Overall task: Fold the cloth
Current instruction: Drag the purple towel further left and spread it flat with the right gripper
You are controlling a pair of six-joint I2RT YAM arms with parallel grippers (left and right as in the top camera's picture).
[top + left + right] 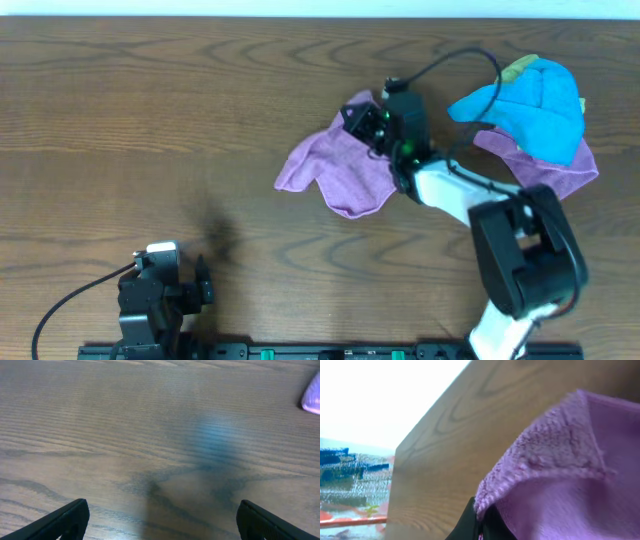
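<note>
Over on the table [150, 100], right of centre and toward the far edge: the cloth [330, 175], purple, rumpled into a lobed heap, nothing folded yet. Farther right, apart from it, a blue cloth [530, 105] piled on more purple fabric [565, 165]; best left alone. Reaching in from the near right, the right arm [470, 200], with the right claw [360, 120] at the cloth's far edge and, going by the wrist view, apparently pinched onto a fuzzy corner [545, 455] rising from the dark finger [470, 522]. Parked at the near left, the left claw [160, 525], fingers [65, 520] wide apart over bare wood, holding nothing. For this step, likely spreading before any fold: lift only enough to free the corner, draw it away from the heap low and slow to slide the layers out flat, and watch for slip at the pinch. Bring the left claw to the opposite corner for tension.
</note>
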